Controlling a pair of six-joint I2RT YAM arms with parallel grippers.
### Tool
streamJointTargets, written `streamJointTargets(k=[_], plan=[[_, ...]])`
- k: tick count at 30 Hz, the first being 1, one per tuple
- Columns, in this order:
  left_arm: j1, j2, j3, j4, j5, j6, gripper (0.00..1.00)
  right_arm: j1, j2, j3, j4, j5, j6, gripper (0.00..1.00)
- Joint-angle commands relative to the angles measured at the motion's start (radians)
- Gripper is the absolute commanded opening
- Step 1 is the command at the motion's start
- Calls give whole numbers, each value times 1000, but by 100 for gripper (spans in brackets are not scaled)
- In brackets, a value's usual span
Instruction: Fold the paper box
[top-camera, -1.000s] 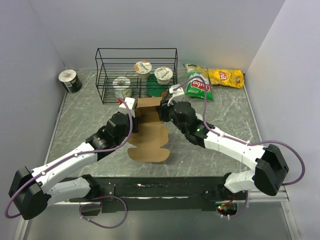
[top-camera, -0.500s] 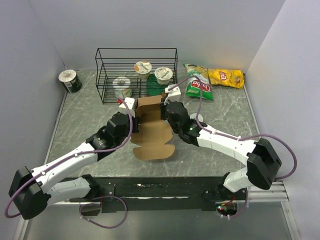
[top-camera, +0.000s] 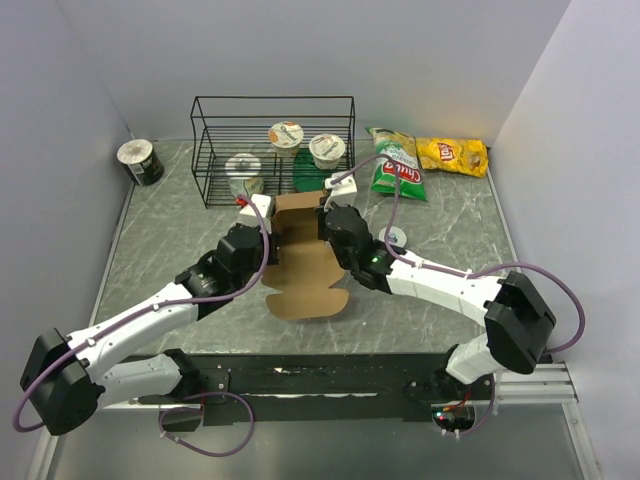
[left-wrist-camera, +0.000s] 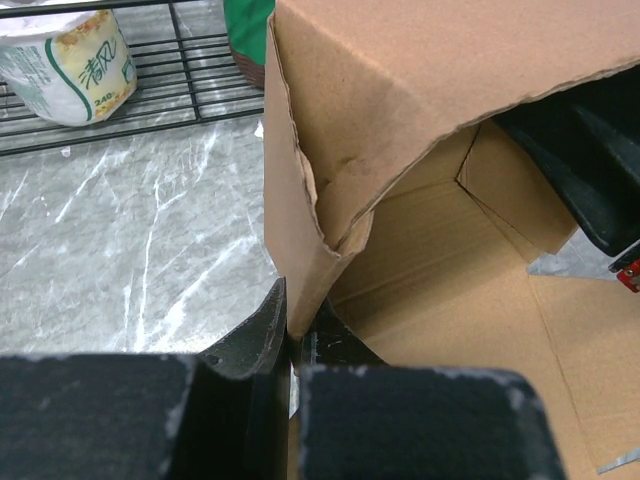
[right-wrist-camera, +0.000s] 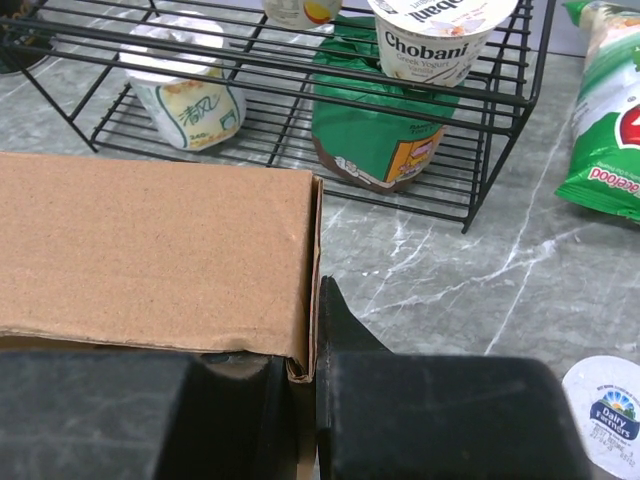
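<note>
On a grey marbled table (top-camera: 470, 230), roughly midway: pinching raised side walls of the paper box (top-camera: 305, 275) in left gripper (left-wrist-camera: 290, 335) and right gripper (right-wrist-camera: 310, 345); near flaps yet to fold.

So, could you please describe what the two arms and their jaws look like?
The left arm and right arm have white link shells with black joint housings. A purple cable runs along each. The right arm shows a small green light. The jaws are black and wedge-shaped.
</note>
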Motion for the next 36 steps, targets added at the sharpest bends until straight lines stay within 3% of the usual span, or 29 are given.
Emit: streamJointTargets(k=[1,12,15,16,19,22,29,33,36], plan=[[11,-5,47,-11,-33,2,1,-25,1,24,6,167,-25,0],[88,55,74,-8,57,-30,1,44,0,43,-39,100,4,0],[99,75,83,-28,48,1,1,44,-33,47,-82,52,29,29],[102,82,90,-37,39,10,1,45,-49,40,-89,47,35,50],[103,110,96,-50,25,50,1,44,-141,-16,-102,-27,5,75],[103,133,97,-54,42,57,1,45,-255,-74,-114,-164,-37,83],[108,173,119,-67,156,119,1,33,-483,-170,-217,-317,-6,91],[108,167,91,-45,298,157,1,-23,-462,-79,-373,-419,18,83],[108,184,74,-19,377,165,1,-36,-441,-72,-347,-428,-1,73]])
